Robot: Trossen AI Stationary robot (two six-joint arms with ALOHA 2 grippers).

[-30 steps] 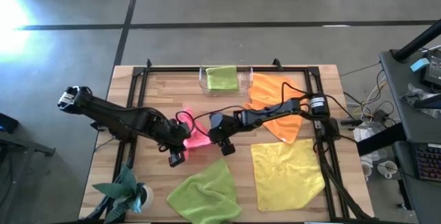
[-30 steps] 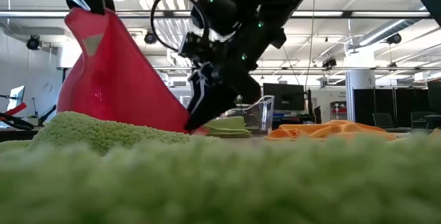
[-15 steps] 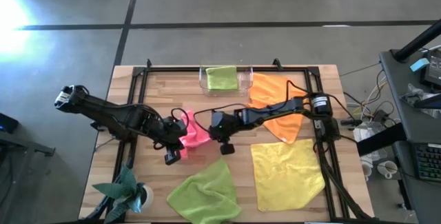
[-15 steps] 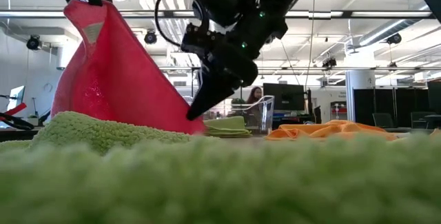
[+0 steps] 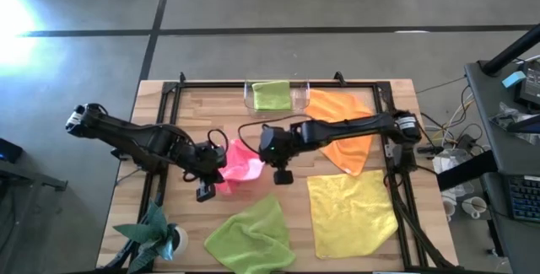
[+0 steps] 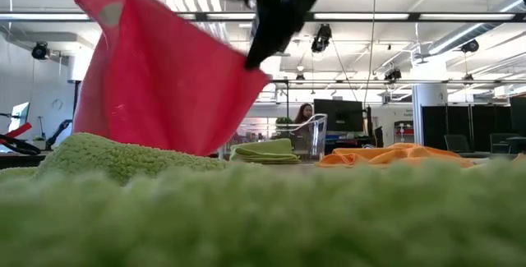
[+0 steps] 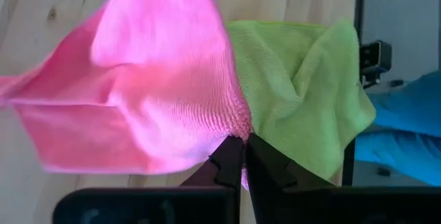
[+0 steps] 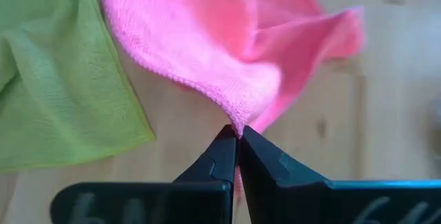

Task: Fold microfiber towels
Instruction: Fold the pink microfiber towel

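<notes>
Near edge of the wooden table point(image 5: 194, 223): crumpled lime green towel point(image 5: 251, 239) front-centre, potted plant point(image 5: 159, 236) at the front-left corner, yellow towel point(image 5: 350, 212) flat to the right. Mid-table: pink towel point(image 5: 240, 162) lifted clear of the wood, strung between both arms. Left gripper point(image 5: 211, 175) fingers clamped together on one pink corner point(image 7: 231, 141); right gripper point(image 5: 276, 163) pinched shut on another corner point(image 8: 238, 124). Low view shows the towel point(image 6: 160, 78) hanging as a slanted sheet. Farther back: orange towel point(image 5: 337, 126) rumpled under the right arm, second lime green towel point(image 5: 272, 94) folded inside the clear plastic tray point(image 5: 302, 97) at the far edge. A person point(image 6: 304, 119) sits in the room behind. No readable labels or writing anywhere.
</notes>
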